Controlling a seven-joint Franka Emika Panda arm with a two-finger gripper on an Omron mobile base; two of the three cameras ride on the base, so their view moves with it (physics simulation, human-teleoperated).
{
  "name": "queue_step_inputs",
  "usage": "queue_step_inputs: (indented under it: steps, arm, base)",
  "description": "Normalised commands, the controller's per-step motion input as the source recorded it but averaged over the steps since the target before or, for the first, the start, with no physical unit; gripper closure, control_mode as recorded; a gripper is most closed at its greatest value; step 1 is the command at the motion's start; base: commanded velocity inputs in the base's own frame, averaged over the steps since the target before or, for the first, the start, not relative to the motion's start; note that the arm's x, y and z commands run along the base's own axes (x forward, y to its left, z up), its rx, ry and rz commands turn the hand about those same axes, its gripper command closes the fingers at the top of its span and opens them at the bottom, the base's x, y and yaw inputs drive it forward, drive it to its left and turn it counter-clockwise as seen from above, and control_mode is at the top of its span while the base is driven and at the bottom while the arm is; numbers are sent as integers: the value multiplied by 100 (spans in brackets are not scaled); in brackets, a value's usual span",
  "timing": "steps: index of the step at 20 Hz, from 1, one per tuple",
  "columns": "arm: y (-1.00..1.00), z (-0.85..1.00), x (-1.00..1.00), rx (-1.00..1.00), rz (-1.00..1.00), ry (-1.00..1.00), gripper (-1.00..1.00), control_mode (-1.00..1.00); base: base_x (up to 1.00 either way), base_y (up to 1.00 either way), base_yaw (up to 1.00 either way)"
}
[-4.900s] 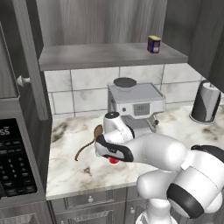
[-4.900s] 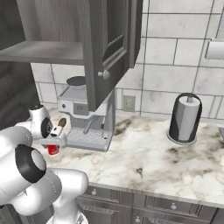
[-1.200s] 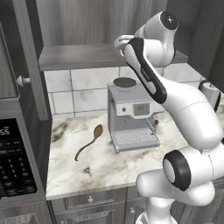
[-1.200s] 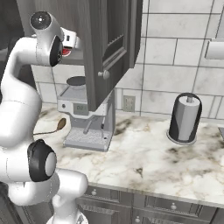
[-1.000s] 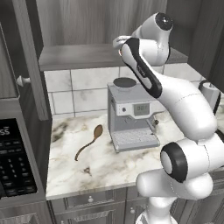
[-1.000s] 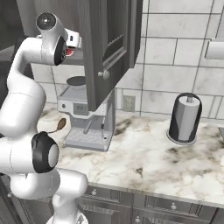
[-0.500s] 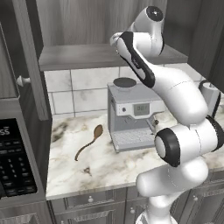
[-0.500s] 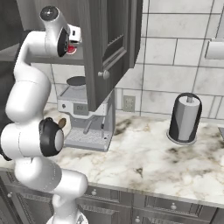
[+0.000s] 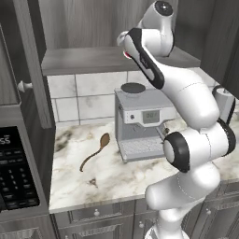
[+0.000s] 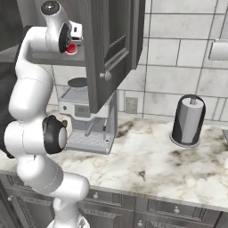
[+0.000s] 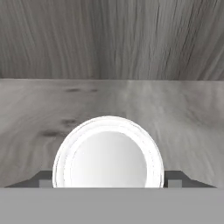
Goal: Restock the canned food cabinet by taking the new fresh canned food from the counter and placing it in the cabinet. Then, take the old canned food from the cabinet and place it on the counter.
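Since half a second ago the arm has folded further in toward the canned food cabinet (image 9: pixel 107 28), and the red can (image 10: pixel 70 48) has travelled with it to the front edge of the shelf board (image 9: pixel 93 60); nothing on the table has shifted.

Largest in sight, the cabinet is dark grey wood grain, with one tall door panel (image 10: pixel 116 44) swung open in the right base view. Its flat grey shelf board runs across the hand view with the grained back wall above it. Below lies the table (image 9: pixel 107 172), white-beige marbled stone with dark veins, over grey drawers with small knobs. A silver coffee machine (image 9: pixel 142 123) stands on it against the tiled wall. A dark paper-towel holder (image 10: pixel 188 120) stands upright, well apart to the right. A brown wooden spoon (image 9: pixel 95 150) lies flat just left of the machine.

The pincer (image 10: pixel 71 43) is at shelf height, and it is closed on the red can, a sliver of which shows at the wrist in the left base view. In the hand view the can's pale silvery top sits between the two dark fingertips (image 11: pixel 174 176), with the shelf board beyond it.
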Motion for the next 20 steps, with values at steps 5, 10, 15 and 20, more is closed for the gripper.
queue_step_inputs:
  steps: [5,10,15,20]
  arm:
    - [0,-31,0,-21,0,-17,-100,-100]
    - [3,-6,2,-19,0,-25,-100,-100]
    - [3,52,-26,-4,-3,-14,-100,-100]
    - [-18,64,-100,16,-17,8,-100,-100]
  base:
    - [0,0,0]
    - [0,0,0]
    - [0,0,0]
    - [0,0,0]
